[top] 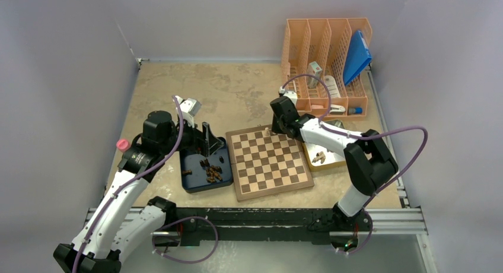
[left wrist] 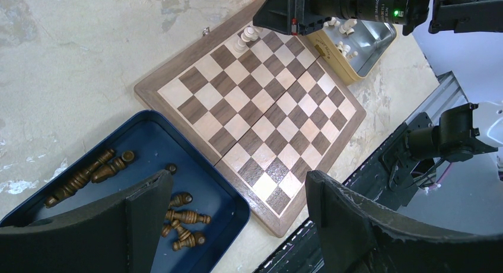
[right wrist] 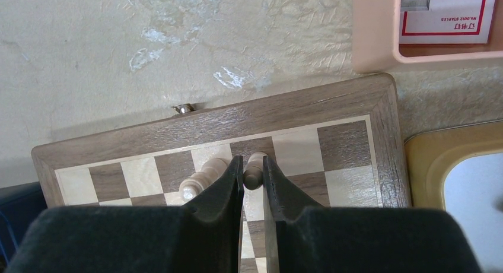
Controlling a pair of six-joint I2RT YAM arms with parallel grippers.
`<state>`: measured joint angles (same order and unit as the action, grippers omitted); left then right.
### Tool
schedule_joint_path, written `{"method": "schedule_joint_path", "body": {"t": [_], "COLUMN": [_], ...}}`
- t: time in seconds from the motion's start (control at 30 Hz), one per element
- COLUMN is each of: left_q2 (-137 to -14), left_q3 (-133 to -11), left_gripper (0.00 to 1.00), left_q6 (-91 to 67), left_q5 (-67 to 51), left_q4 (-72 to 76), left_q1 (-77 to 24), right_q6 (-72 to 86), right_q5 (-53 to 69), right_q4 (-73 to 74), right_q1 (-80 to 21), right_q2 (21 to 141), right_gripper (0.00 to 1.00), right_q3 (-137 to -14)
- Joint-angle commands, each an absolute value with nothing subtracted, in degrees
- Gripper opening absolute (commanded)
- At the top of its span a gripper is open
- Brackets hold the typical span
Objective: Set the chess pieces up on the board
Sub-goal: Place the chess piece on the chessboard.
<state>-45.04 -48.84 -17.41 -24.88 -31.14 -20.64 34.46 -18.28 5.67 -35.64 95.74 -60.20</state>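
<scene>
The board [top: 270,160] is lying in the middle of the table [top: 237,89]. A tray [top: 193,184] is sitting just left of it, with chess pieces [top: 210,171] lying inside. A second tray [top: 325,166] is sitting just right of the board, holding a few more pieces [top: 319,157]. A rack [top: 326,65] is standing behind, at the far right. The right gripper [right wrist: 253,161] is squeezing one piece [right wrist: 254,177] over the board's back row, with another piece [right wrist: 201,179] just left of it. The left gripper [top: 207,139] is hanging over the first tray.

Top external camera: high above the near edge of the beige mottled table [top: 196,95], facing down. Both wrist cameras face down, the right nearer; all views share the square brown-and-cream wooden chessboard [left wrist: 255,118].
</scene>
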Motion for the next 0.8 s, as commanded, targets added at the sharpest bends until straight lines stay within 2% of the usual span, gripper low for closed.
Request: {"method": "schedule_joint_path", "body": {"t": [0.0, 0.37, 0.77], "left_q2": [-44.3, -44.1, -44.2], "left_q3": [-48.6, -48.6, -48.6], "left_gripper": [0.83, 0.83, 0.83], "left_q6": [-17.9, -17.9, -17.9], "left_q5": [-24.9, -24.9, -24.9], "left_q4": [-29.4, -29.4, -29.4], "left_q1": [-20.4, -20.4, -20.4], "right_q6": [34.2, 34.3, 34.8], "right_q5": [-19.2, -19.2, -18.7], "right_q4": [5.1, 5.3, 5.7], "right_q1": [-36.1, -36.3, -36.3], "right_q2": [95.8, 96.7, 96.0], "right_gripper": [0.09, 0.10, 0.23], "right_q3": [-62.9, -63.1, -63.4]}}
